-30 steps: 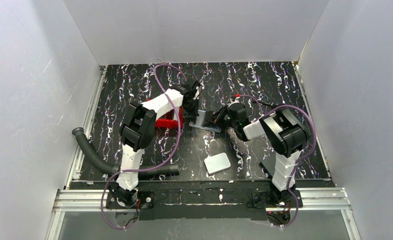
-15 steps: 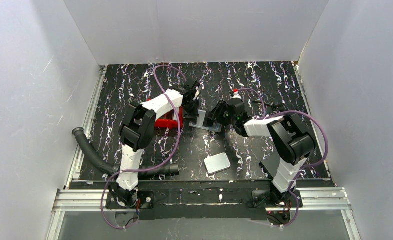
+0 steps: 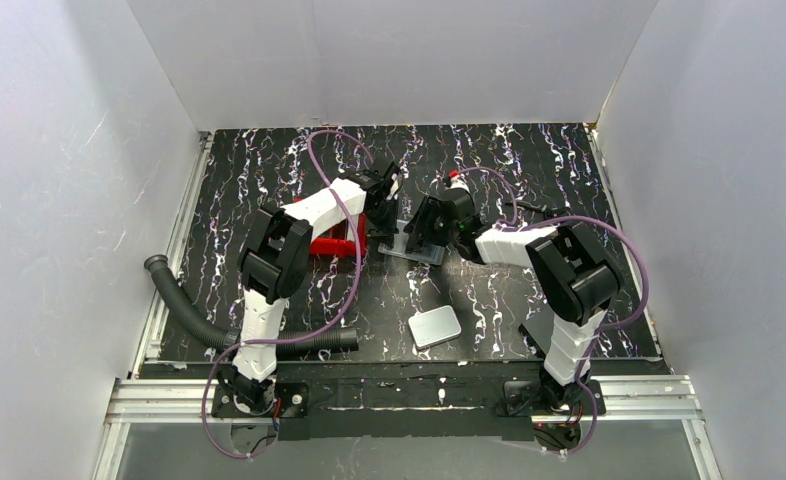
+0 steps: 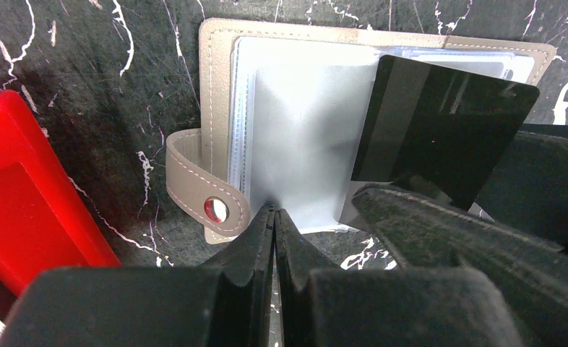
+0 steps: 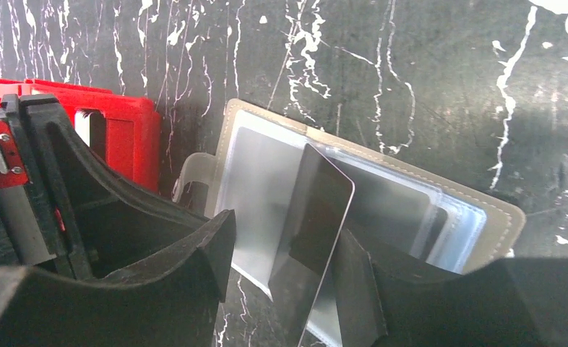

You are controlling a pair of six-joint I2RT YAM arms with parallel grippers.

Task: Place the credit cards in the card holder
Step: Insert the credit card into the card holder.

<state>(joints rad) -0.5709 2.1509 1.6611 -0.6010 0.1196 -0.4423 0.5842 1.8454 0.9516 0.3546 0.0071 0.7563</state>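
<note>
The card holder (image 4: 216, 94) lies open on the mat, beige with clear sleeves and a snap strap; it also shows in the top view (image 3: 416, 249). My left gripper (image 4: 274, 212) is shut on the near edge of a lifted sleeve. A credit card (image 5: 317, 217), dark and glossy here, stands tilted on the sleeves, its lower edge hidden by the fingers (image 5: 357, 282). My right gripper (image 5: 288, 246) is open around this card, which leans on its right finger. From the left wrist the same card (image 4: 440, 130) rises behind the right gripper's finger (image 4: 454, 238).
A red tray (image 3: 331, 246) stands just left of the holder, beside my left gripper (image 3: 383, 222). A white rounded slab (image 3: 435, 327) lies nearer the front. A grey flat piece (image 3: 537, 327) sits by the right arm's base. White walls enclose the mat.
My right gripper has opened and let go of the card, which stays standing on the holder. Its wrist has swung left and farther back. The left gripper has not moved.
</note>
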